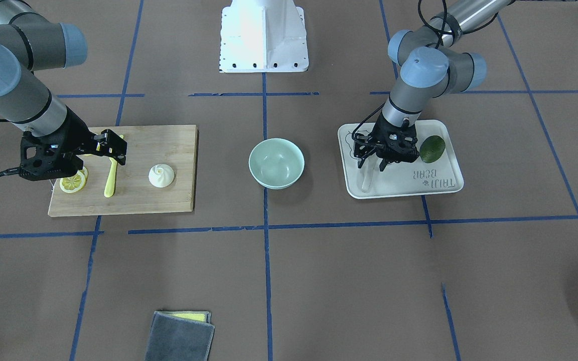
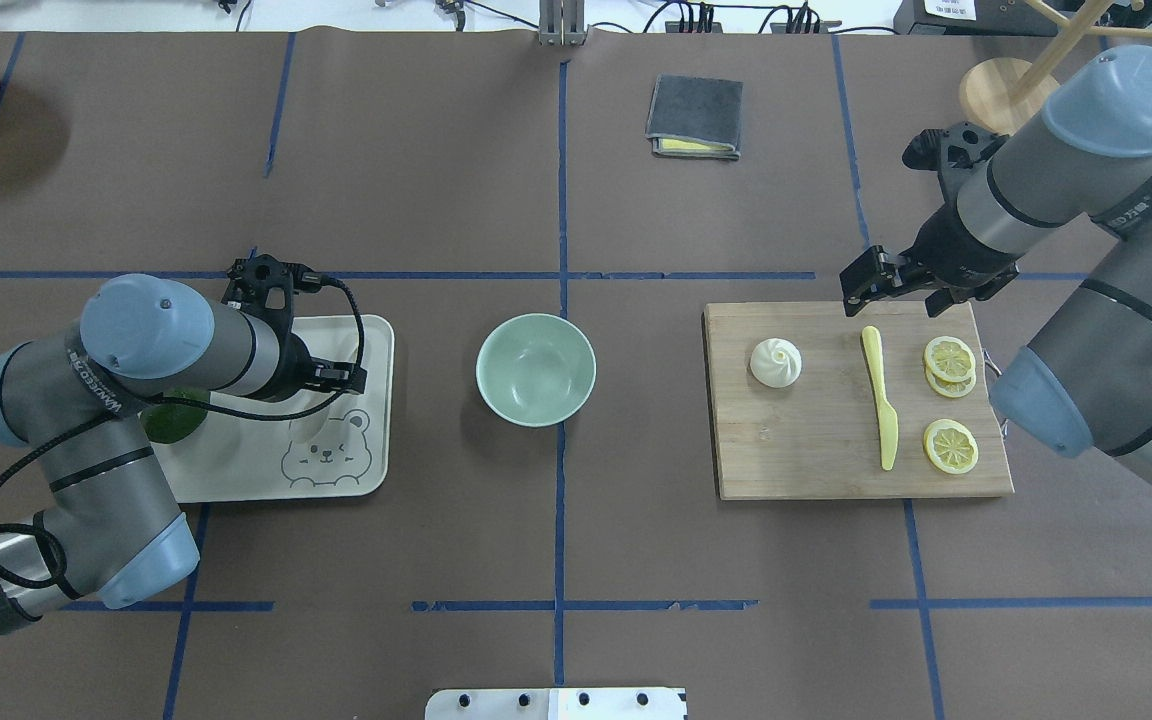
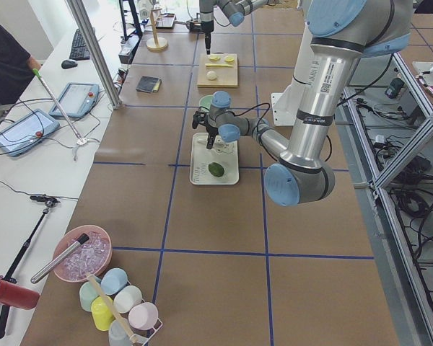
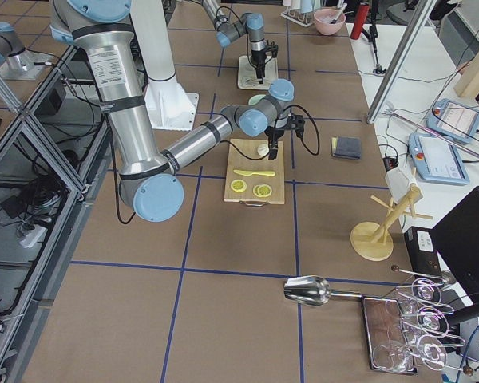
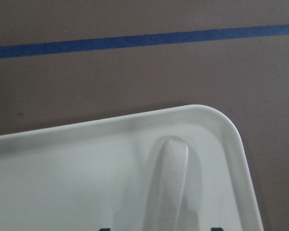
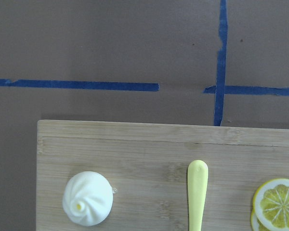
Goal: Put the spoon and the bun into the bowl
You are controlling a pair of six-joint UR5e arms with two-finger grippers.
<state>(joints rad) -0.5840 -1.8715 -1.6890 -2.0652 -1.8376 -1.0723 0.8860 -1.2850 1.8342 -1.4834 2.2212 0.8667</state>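
The white spoon (image 1: 367, 179) lies on the white bear tray (image 1: 404, 186), handle toward the tray's corner; the handle also shows in the left wrist view (image 5: 171, 183). My left gripper (image 1: 372, 164) is open, low over the tray, its fingers straddling the spoon's near end. The white bun (image 1: 161, 175) sits on the wooden cutting board (image 1: 168, 145) and shows in the right wrist view (image 6: 88, 198). My right gripper (image 1: 112, 148) is open and empty, above the board's edge near the yellow knife, apart from the bun. The mint-green bowl (image 1: 276, 163) stands empty between board and tray.
A dark green avocado (image 1: 432, 149) lies on the tray beside my left gripper. The yellow knife (image 1: 111, 180) and lemon slices (image 1: 73, 181) lie on the board. A folded grey cloth (image 1: 181, 336) lies at the operators' side. The robot's base (image 1: 264, 35) stands behind the bowl.
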